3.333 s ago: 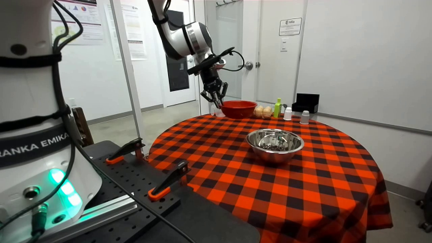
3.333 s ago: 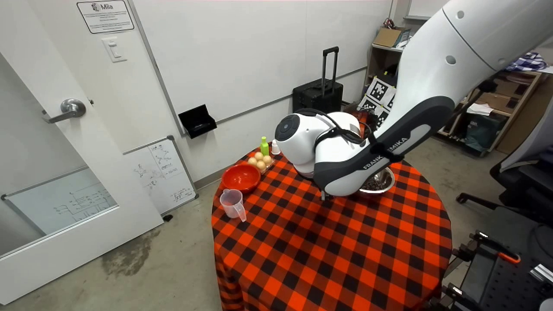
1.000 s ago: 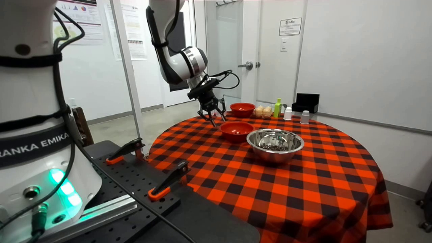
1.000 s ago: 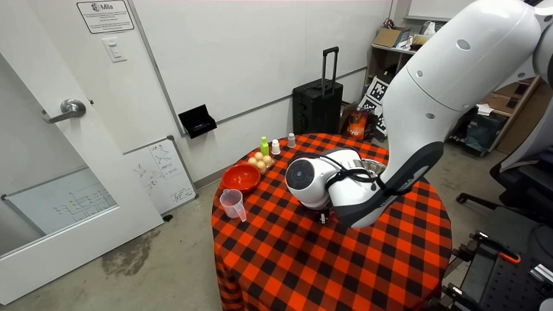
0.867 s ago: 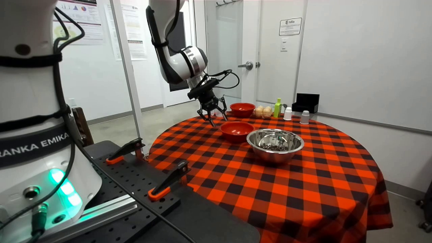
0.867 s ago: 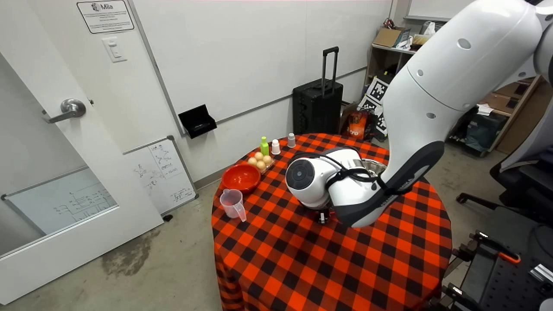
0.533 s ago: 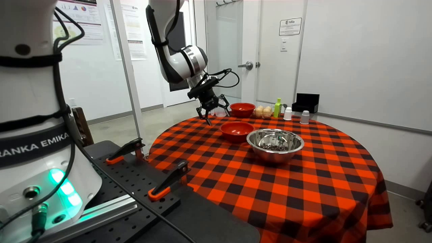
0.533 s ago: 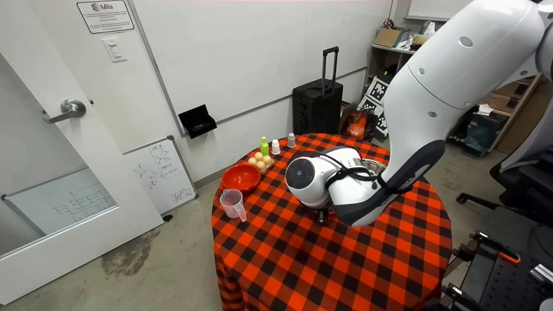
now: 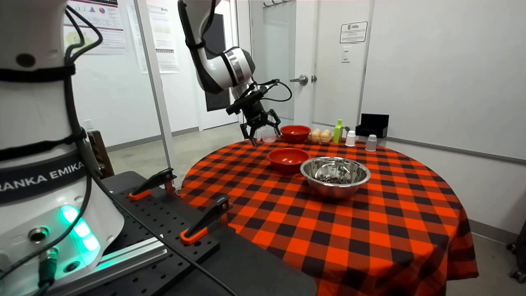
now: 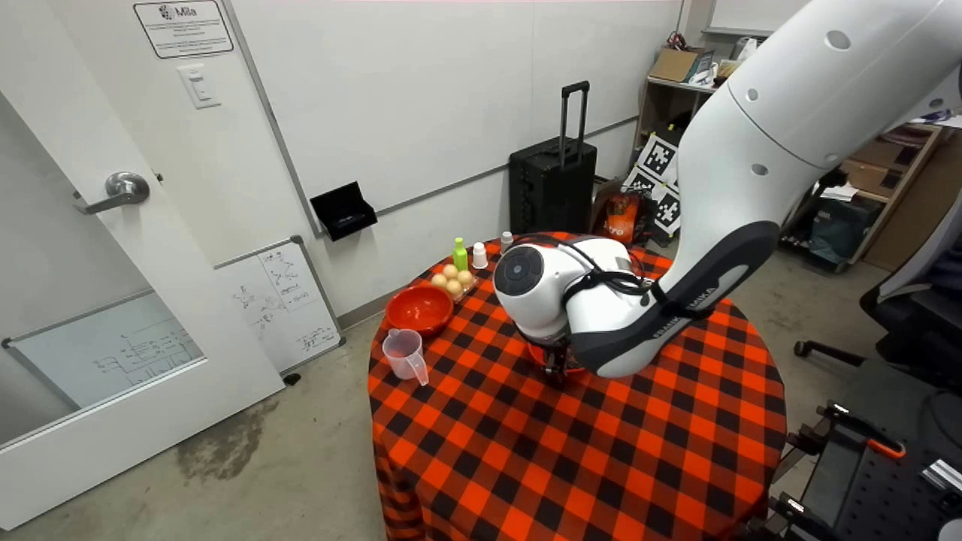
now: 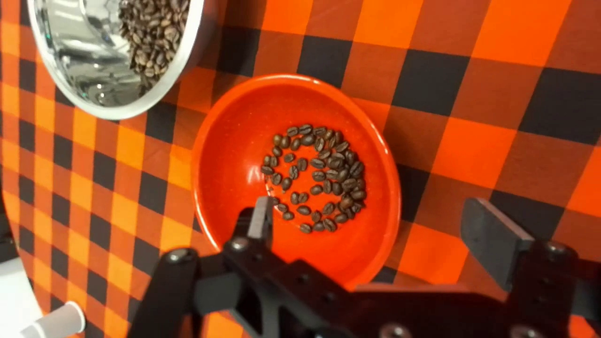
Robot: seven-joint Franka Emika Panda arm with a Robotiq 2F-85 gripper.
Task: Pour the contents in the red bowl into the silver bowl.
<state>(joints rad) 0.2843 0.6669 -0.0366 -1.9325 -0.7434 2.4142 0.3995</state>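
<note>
The red bowl (image 9: 288, 160) rests upright on the checkered tablecloth, beside the silver bowl (image 9: 335, 190). Dark coffee beans (image 11: 328, 173) lie inside the red bowl (image 11: 230, 141) in the wrist view. A pile of beans (image 11: 157, 37) also sits in the silver bowl (image 11: 70, 51). My gripper (image 9: 266, 139) stands wide open above and behind the red bowl, apart from its rim. Nothing is between the fingers; in the wrist view one finger (image 11: 260, 218) overlaps the bowl's near part, the other (image 11: 493, 239) shows over cloth. The arm hides the silver bowl in an exterior view.
A similar red bowl (image 10: 419, 310) stands at the table's edge, with a clear measuring cup (image 10: 404, 355) beside it. Several eggs (image 10: 452, 281), a green bottle (image 10: 460, 255) and a white bottle (image 10: 479, 255) line the same edge. A greyish bottle (image 9: 371, 143) stands nearby.
The red bowl, earlier lifted in my gripper, now sits on the table by the silver bowl. The jaws have spread wide, let go of its rim, and risen a little.
</note>
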